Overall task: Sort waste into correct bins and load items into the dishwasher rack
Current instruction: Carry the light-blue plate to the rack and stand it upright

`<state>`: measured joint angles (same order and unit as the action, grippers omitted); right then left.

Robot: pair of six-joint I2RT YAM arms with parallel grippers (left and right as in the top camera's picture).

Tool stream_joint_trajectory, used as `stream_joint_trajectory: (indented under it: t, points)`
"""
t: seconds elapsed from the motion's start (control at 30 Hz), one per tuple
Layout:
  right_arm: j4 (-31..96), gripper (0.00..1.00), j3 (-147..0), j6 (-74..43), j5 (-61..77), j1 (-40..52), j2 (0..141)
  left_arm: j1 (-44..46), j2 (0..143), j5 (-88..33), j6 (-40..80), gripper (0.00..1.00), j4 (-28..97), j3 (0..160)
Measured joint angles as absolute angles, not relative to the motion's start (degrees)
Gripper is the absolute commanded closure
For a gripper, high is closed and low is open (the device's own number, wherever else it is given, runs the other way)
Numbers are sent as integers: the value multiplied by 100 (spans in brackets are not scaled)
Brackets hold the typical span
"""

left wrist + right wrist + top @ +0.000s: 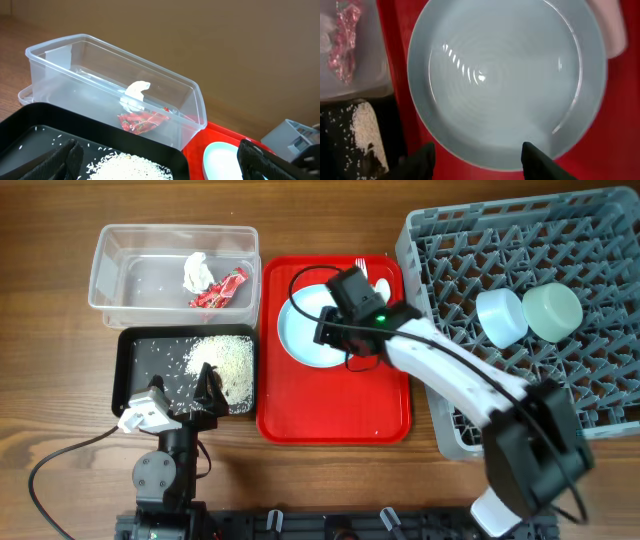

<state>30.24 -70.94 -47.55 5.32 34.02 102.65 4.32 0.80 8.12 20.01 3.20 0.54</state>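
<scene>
The light blue plate (pixel 305 328) lies on the red serving tray (pixel 335 415); it fills the right wrist view (pixel 505 80). My right gripper (pixel 477 162) is open just above the plate's near rim. The white fork and spoon (pixel 372 273) lie at the tray's back edge. The clear tub (pixel 130 265) holds the white tissue (pixel 197 272) and the red wrapper (pixel 222 292). The black tray (pixel 140 360) holds white rice (pixel 225 360). My left gripper (pixel 160 170) is open and empty over the black tray. The grey rack (pixel 590 380) holds the blue bowl (pixel 501 317) and the green bowl (pixel 553 311).
The wood table's front edge runs below both arm bases. The right arm (pixel 450 370) stretches from the front right across the rack's left edge. A black cable (pixel 60 460) loops at the front left. The yellow cup is out of view.
</scene>
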Motion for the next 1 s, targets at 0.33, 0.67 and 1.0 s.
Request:
stream_joint_trajectory:
  t: [0.33,0.67,1.0]
  points:
    - [3527,57,-7050,-5964,401,3173,10956,432,80,812,2001,0,320,54]
    - [3728,96,-7072,-6329,604,3157,11166,432,80,812,2001,0,320,54]
    - [4368,96,-6945,-4300,-1431,3153,8759,432,80,812,2001,0,320,54]
